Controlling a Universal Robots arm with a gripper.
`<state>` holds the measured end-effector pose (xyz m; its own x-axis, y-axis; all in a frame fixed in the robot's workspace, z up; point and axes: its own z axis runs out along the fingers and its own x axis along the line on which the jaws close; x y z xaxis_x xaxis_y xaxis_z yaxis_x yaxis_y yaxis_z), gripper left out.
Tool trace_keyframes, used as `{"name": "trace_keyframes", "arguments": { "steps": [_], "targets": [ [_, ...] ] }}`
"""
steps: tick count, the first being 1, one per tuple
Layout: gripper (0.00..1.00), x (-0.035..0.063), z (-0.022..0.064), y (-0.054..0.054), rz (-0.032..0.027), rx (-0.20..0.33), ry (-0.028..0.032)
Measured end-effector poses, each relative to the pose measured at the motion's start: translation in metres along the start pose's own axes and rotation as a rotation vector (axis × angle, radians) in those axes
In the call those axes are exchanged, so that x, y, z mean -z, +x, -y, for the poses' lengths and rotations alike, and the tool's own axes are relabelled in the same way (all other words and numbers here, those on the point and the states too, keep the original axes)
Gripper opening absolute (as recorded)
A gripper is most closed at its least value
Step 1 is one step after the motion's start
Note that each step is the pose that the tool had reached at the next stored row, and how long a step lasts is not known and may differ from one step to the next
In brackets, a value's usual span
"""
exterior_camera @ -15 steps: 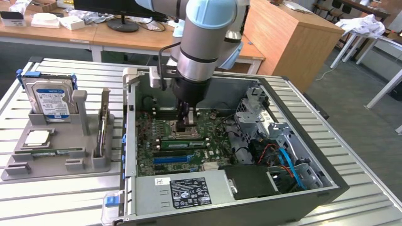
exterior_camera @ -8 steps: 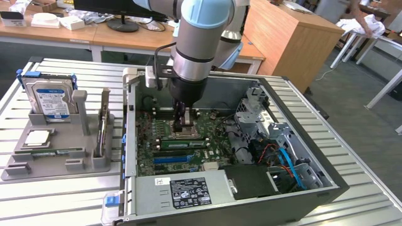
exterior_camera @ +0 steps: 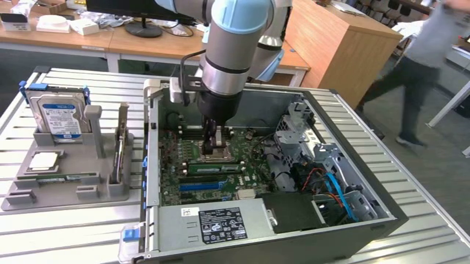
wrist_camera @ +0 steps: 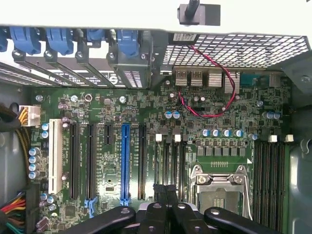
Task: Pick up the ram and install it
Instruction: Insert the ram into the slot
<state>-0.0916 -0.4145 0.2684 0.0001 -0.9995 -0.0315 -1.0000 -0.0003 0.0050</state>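
One ram stick [exterior_camera: 217, 166], green with pale labels, lies lengthwise along the memory slots just beside the processor socket [exterior_camera: 214, 152] in the computer case [exterior_camera: 367, 223]. Can't tell whether it's fully seated. One gripper [exterior_camera: 213, 149] hangs right over the socket's edge, next to the ram, fingers pinched together, holding nothing. In the wrist view the gripper [wrist_camera: 165, 189] is closed above the slots beside the socket [wrist_camera: 219, 187].

The case is open and holds:
- one green motherboard [exterior_camera: 173, 190]
- one blue card slot [exterior_camera: 200, 186], on the far side of the ram from the socket
- one grey power supply [exterior_camera: 213, 223], further out the same way
- one drive cage [exterior_camera: 309, 137], on the exterior view's right of the socket

One grey parts holder [exterior_camera: 110, 192] sits outside the case, well apart from the socket toward the exterior view's left. It holds:
- one hard drive [exterior_camera: 63, 118], standing upright
- one silver chip [exterior_camera: 44, 160], lying flat
- one small flat board [exterior_camera: 63, 177]
- one thin card [exterior_camera: 119, 146], on edge

One person [exterior_camera: 419, 66] is far behind the socket.
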Motion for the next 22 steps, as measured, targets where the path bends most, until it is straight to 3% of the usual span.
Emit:
{"name": "trace_keyframes", "arguments": {
  "steps": [9,22],
  "targets": [
    [0.1,-0.002,0.0,0.0,0.0005,0.0,0.0003],
    [0.1,-0.013,0.0001,0.0,0.0,0.0,0.0]
  ]
}}
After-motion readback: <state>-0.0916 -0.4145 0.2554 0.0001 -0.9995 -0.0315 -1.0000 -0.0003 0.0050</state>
